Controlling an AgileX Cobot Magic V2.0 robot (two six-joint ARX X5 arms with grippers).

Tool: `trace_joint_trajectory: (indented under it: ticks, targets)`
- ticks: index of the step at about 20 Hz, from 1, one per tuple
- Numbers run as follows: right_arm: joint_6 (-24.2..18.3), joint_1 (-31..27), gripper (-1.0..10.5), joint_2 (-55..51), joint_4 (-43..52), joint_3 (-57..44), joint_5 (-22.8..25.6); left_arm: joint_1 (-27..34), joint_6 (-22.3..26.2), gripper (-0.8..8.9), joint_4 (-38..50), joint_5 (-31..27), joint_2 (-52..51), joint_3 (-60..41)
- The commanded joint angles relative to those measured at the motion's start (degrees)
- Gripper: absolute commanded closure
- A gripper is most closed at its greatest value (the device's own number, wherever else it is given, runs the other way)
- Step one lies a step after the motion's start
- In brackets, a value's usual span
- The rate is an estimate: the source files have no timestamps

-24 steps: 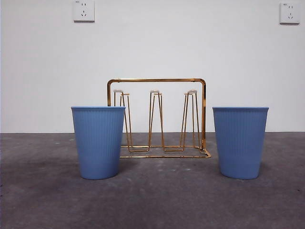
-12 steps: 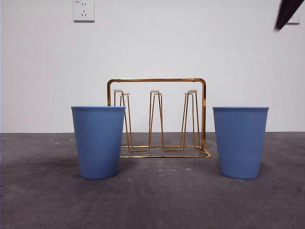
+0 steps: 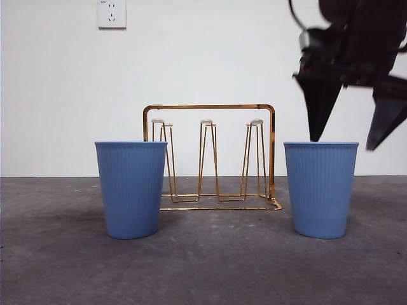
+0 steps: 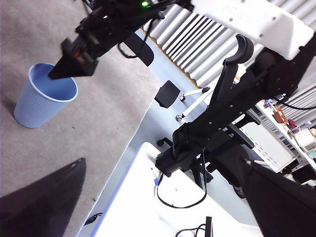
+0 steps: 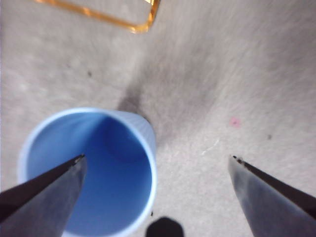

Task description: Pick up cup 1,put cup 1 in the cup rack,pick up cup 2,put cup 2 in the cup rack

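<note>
Front view: right gripper (image 3: 350,143) wide open, empty, over right ribbed blue plastic cup (image 3: 321,189), one jaw above rim. Risk: jaw strikes rim, topples cup toward gold wire cup rack (image 3: 210,155).

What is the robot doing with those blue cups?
The right gripper hangs open above the blue ribbed plastic cup that stands on the right in the front view, one jaw over its mouth and one outside its rim. It is not holding it yet. The other blue ribbed cup stands untouched, and the gold wire cup rack behind them holds nothing. The left gripper waits off to the side.
</note>
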Motion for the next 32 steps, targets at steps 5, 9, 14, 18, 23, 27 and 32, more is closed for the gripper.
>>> trace_joint_trajectory:
  ticks: [5,9,14,18,23,27,32]
  targets:
    - [0.7,0.5,8.5,5.1,0.3,0.1,0.1,-0.2,-1.2,0.9,0.7,0.3,0.3,0.1]
    - [0.0,0.5,9.2,5.3,1.3,0.1,0.0,-0.2,-2.5,0.9,0.7,0.0,0.4,0.1]
    - [-2.1,0.5,9.6,5.2,0.9,0.1,-2.3,-1.5,-4.2,0.9,0.7,0.1,1.1,0.1]
    - [-4.3,0.4,9.6,-0.6,-1.4,0.3,-2.3,-4.4,-6.3,0.9,5.9,0.1,2.5,0.1]
    - [-1.7,0.3,9.6,-21.0,3.6,1.3,-6.8,-9.2,-24.4,0.9,33.0,-2.3,4.6,0.1]
    - [3.3,0.4,9.6,-38.8,17.2,1.5,-8.3,-15.8,-33.6,0.9,52.5,-14.7,8.3,0.1]
    - [3.2,0.4,9.6,-49.0,28.1,1.5,-8.3,-23.7,-45.8,0.9,79.6,-27.1,16.6,0.1]
